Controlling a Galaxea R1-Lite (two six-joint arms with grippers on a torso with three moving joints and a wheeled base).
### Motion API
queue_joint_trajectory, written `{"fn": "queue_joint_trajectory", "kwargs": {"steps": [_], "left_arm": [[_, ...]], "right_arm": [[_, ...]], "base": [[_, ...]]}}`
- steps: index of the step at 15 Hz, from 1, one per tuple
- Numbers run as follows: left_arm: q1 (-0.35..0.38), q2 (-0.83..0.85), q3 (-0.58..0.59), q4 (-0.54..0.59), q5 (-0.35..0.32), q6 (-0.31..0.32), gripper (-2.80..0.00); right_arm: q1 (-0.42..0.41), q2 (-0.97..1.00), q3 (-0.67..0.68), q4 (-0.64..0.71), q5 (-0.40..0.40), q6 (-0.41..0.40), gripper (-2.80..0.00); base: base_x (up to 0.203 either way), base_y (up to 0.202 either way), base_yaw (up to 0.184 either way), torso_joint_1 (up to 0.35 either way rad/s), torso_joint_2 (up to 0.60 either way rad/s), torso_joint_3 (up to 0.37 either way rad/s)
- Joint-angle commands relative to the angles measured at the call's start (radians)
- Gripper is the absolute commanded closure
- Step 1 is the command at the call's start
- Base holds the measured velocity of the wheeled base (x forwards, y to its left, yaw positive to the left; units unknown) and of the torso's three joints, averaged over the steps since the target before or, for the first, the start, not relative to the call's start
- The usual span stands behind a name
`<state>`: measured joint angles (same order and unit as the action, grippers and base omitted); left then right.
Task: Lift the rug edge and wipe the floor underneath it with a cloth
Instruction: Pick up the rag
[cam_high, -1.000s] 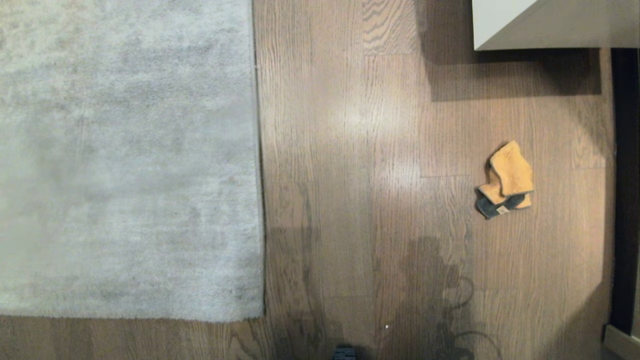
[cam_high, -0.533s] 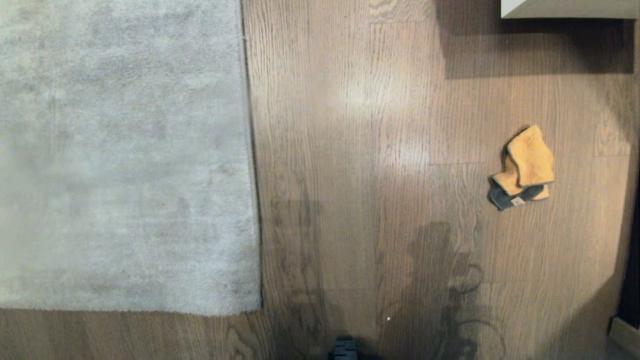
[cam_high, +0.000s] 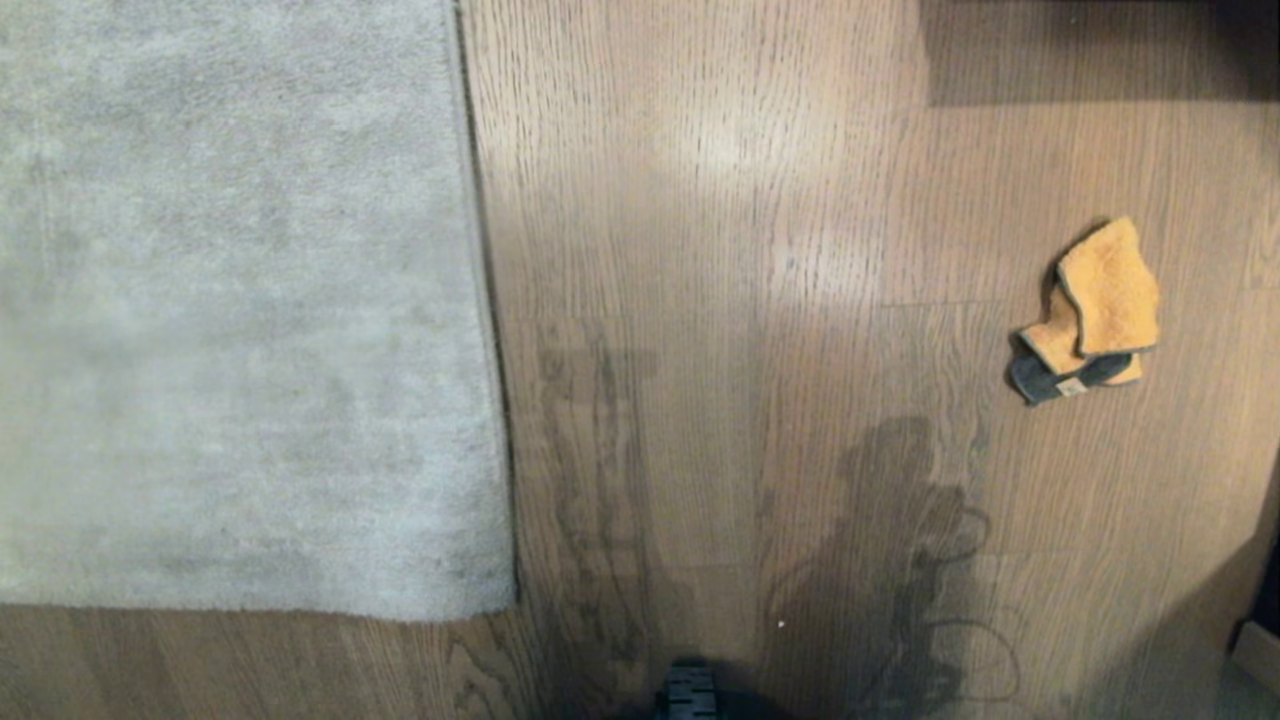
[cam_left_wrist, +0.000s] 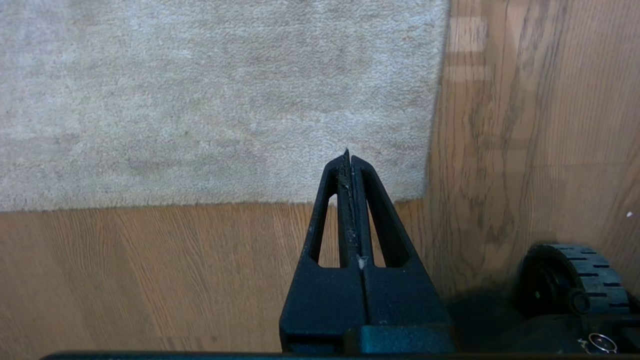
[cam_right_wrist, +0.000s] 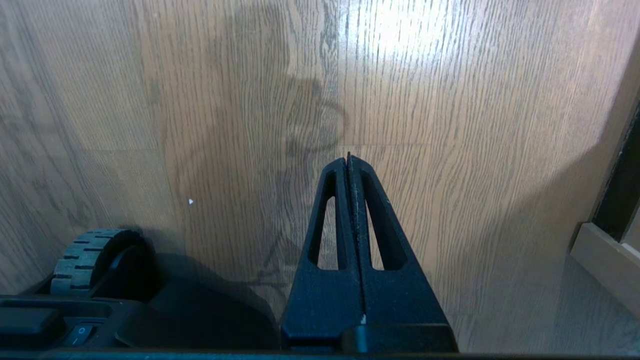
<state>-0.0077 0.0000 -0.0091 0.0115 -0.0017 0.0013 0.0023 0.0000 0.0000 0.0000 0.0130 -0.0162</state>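
Note:
The pale grey rug (cam_high: 240, 300) lies flat on the left of the head view; its straight rug edge (cam_high: 490, 330) runs down to a near corner (cam_high: 505, 605). The brown wood floor (cam_high: 740, 300) fills the rest. The orange-tan cloth (cam_high: 1095, 305), with a dark grey part, lies crumpled on the floor far to the right. Neither gripper shows in the head view. In the left wrist view my left gripper (cam_left_wrist: 348, 156) is shut and empty above the rug corner (cam_left_wrist: 422, 192). My right gripper (cam_right_wrist: 348, 159) is shut and empty over bare floor (cam_right_wrist: 450, 100).
A base wheel shows beside each gripper (cam_left_wrist: 570, 280) (cam_right_wrist: 87, 260). A small black part of the robot (cam_high: 690, 695) sits at the head view's near edge. A pale skirting board (cam_right_wrist: 605, 260) and dark gap (cam_right_wrist: 622, 190) stand on the far right.
The whole head view has shifted: rug, cloth and floor slid away from the middle and upward, and the pale furniture at the top right has left the picture. The camera moved; nothing on the floor did.

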Motion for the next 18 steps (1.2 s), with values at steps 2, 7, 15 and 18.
{"fn": "queue_joint_trajectory", "kwargs": {"steps": [2,7,15,18], "left_arm": [[0.000,0.000,0.000,0.001,0.000,0.000,0.00],[0.000,0.000,0.001,0.001,0.000,0.002,0.00],[0.000,0.000,0.001,0.001,0.000,0.002,0.00],[0.000,0.000,0.001,0.001,0.000,0.003,0.00]], "right_arm": [[0.001,0.000,0.000,0.000,-0.001,-0.001,0.00],[0.001,0.000,0.000,0.000,0.001,-0.001,0.00],[0.001,0.000,0.000,0.000,0.001,-0.001,0.00],[0.001,0.000,0.000,0.000,0.000,-0.001,0.00]], "base": [[0.000,0.000,0.000,0.001,0.00,-0.017],[0.000,0.000,0.000,0.000,0.00,0.000],[0.000,0.000,0.000,0.000,0.00,0.000],[0.000,0.000,0.000,0.000,0.00,0.000]]}}
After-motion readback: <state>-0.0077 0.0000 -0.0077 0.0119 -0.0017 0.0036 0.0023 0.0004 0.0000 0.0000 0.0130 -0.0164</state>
